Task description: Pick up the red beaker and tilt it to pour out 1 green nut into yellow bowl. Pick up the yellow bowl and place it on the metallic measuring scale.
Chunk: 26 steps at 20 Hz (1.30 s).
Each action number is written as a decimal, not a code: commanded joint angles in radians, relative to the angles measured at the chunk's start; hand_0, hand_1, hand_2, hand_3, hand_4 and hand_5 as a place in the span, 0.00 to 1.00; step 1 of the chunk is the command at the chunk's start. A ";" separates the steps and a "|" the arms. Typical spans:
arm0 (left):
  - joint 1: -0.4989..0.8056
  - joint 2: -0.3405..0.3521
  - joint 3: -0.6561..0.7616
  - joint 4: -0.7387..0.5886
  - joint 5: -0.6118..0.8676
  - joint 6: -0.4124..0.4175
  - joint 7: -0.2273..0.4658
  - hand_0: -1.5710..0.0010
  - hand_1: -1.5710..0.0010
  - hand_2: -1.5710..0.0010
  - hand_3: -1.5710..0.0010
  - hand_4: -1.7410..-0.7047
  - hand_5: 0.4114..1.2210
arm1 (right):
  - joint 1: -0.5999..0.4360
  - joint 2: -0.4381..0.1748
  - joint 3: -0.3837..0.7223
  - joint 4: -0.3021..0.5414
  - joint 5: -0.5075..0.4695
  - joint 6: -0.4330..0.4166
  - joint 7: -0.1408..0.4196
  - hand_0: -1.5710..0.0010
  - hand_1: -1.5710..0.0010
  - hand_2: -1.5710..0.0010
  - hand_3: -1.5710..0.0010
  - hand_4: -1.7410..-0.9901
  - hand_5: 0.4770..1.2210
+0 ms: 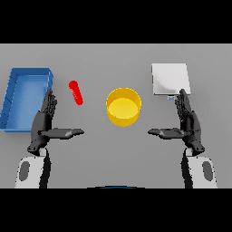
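Both robot hands hover open and hold nothing: the left robot hand (44,122) at lower left, the right robot hand (188,123) at lower right, each with fingers straight and thumb pointing toward the frame centre.

Items noted, largest to smallest:

- Grey table (113,154), bearing everything listed below.
- Blue tray (13,97), upper left, its right edge overlapped by the left robot hand's fingers. It plays no part in the task.
- Scale (169,78), a pale flat square at upper right, just above the right robot hand's fingertips.
- Yellow bowl (123,106), centre of frame, upright; its inside looks empty.
- Red beaker (76,92), left of centre, between tray and bowl, apart from both. It reads as a slim tilted shape; whether it stands or lies cannot be told, and no nut is visible.

Assessment: task not yet started; the beaker grasp comes first, probably with the nearer left hand.

Risks: the beaker is narrow, so an off-centre grasp could knock it aside or roll it. Tilting too steeply could release more than one nut, and pouring off-line could drop it beside the bowl.
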State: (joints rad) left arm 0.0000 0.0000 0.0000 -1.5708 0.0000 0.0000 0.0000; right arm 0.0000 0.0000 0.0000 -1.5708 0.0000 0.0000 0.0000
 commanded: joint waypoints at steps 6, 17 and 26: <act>-0.001 0.000 0.000 0.006 -0.004 0.003 -0.003 1.00 1.00 1.00 1.00 0.58 0.31 | 0.009 0.009 0.013 -0.011 0.011 -0.006 -0.004 1.00 1.00 1.00 1.00 0.89 0.14; 0.042 0.071 -0.109 -0.112 -0.138 -0.029 0.092 1.00 1.00 1.00 1.00 0.58 0.29 | 0.092 -0.066 0.134 -0.137 0.247 -0.036 -0.091 1.00 1.00 1.00 1.00 0.77 0.20; -0.211 0.083 -0.025 0.249 -0.134 -0.033 0.024 1.00 1.00 1.00 1.00 0.54 0.28 | 0.097 -0.073 0.115 -0.133 0.190 0.000 -0.109 1.00 1.00 1.00 1.00 0.68 0.20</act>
State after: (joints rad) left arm -0.2121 0.0830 -0.0243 -1.3225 -0.1346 -0.0324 0.0285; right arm 0.0974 -0.0730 0.1145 -1.7036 0.1899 -0.0002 -0.1100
